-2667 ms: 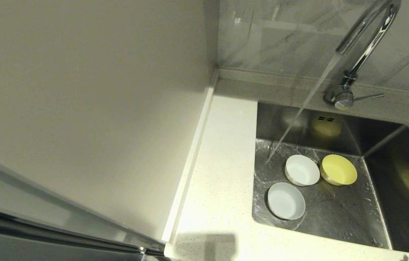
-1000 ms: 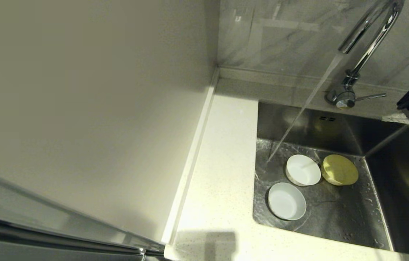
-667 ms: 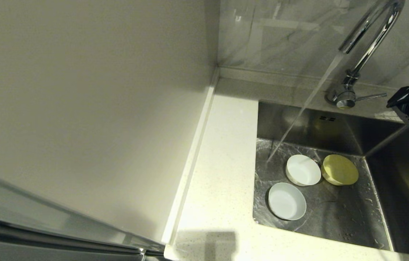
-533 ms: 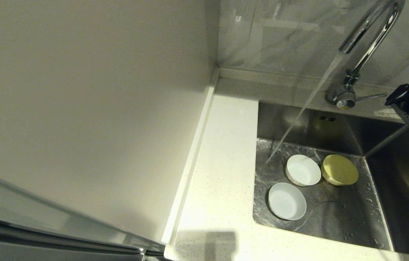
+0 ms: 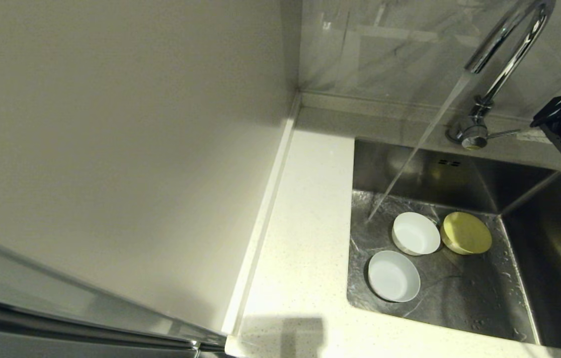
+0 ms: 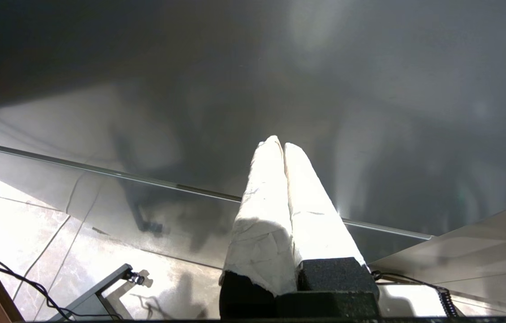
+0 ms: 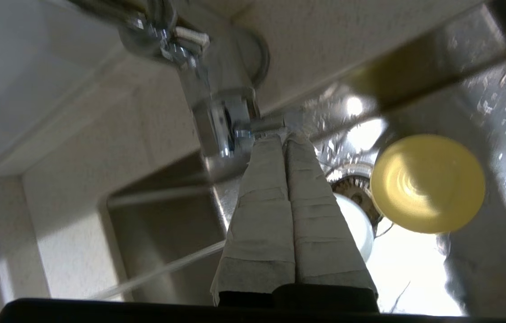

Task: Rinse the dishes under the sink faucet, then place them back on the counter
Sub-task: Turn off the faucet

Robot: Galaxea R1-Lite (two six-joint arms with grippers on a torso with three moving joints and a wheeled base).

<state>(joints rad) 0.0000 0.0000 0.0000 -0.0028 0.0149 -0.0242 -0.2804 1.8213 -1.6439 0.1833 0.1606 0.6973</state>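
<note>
Stainless steel square sink (image 5: 533,238) holds all three small round bowls on its floor, none on the white speckled stone surface (image 5: 300,248): pale blue-grey bowl (image 5: 393,276) by the near-left corner, white bowl (image 5: 415,233) and yellow bowl (image 5: 465,232) side by side toward the far wall, with water (image 5: 409,159) running from the tall chrome gooseneck faucet (image 5: 501,59) onto the far-left floor. Right tool (image 7: 283,135), fingers pressed together and holding nothing, sits with its tips at the faucet's thin side lever (image 5: 506,133). Left tool (image 6: 279,142), also fully closed and empty, hangs parked over a tiled floor (image 6: 19,215).
</note>
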